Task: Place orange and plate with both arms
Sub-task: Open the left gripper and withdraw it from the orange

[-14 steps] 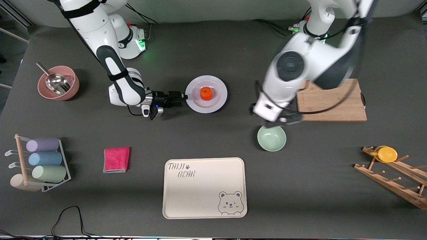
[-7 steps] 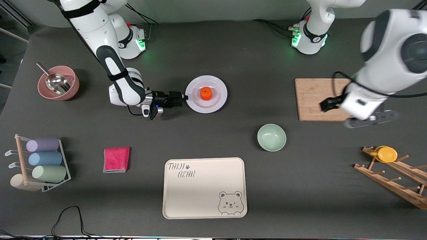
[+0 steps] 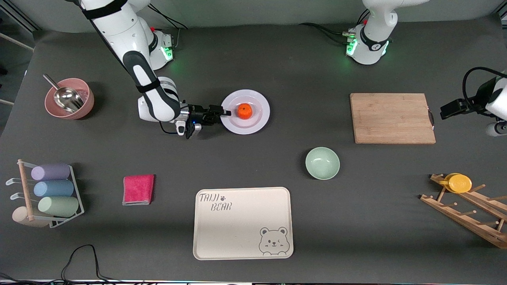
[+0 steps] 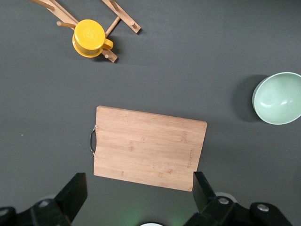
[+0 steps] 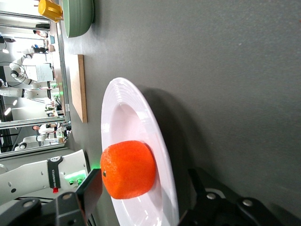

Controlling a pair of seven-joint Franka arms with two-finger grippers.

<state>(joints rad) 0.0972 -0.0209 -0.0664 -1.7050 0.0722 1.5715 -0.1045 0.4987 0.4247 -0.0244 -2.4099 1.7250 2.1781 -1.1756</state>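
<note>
Right gripper (image 3: 225,114) is down low at the plate's (image 3: 257,120) rim, on the edge facing the right arm's end of the table, jaws straddling that rim with a gap on either side, not clamped. Just past the fingertips (image 5: 89,190), the orange (image 3: 245,111) sits in the middle of the plate, close to the jaws but not touching them. Farther out toward the left arm's end lies the wooden cutting board (image 3: 392,118), and nearer the front camera than that, the green bowl (image 3: 322,163). The left gripper (image 4: 138,200) hangs high, fingers (image 4: 73,193) spread wide and holding nothing, over the table by the cutting board's handle end, still drawing away. Beside it, the yellow cup (image 4: 89,37) sits on the wooden rack (image 3: 467,213).
</note>
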